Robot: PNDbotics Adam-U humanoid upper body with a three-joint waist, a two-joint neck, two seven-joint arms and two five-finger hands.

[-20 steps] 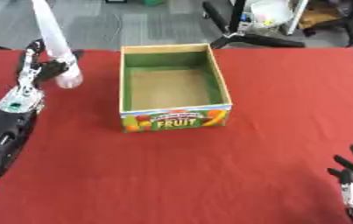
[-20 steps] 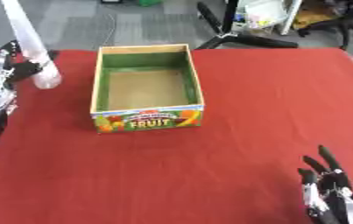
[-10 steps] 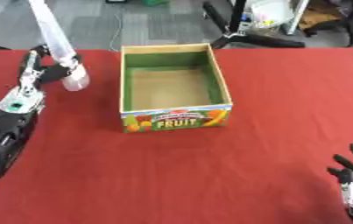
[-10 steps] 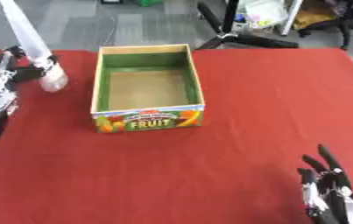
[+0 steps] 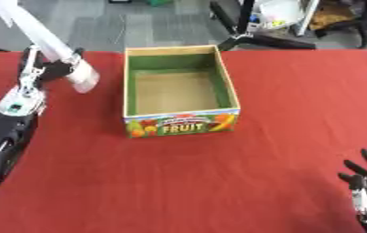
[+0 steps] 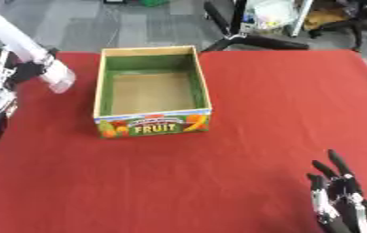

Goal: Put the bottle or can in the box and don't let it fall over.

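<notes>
The bottle (image 5: 49,45), a long pale one, is held up off the red table (image 5: 282,100) at the left, just beside the left wall of the box and not yet over it. It leans strongly, its upper end towards the far left corner and its lower end near the box's rim. The left hand (image 5: 49,69) has its dark fingers curled round the bottle's lower part.

The box (image 5: 180,91) stands open, with a green inside, a bare cardboard floor and a "FRUIT" label on the near wall. Nothing is in it.

The step in hand looks like the carry across to the box. To do it well, the bottle should be brought upright before it goes down, lifted clear of the left wall, and set with its base flat on the middle of the floor before the fingers let go.

The right hand (image 6: 339,200) rests idle at the lower right, fingers straight and pointing up, holding nothing.
</notes>
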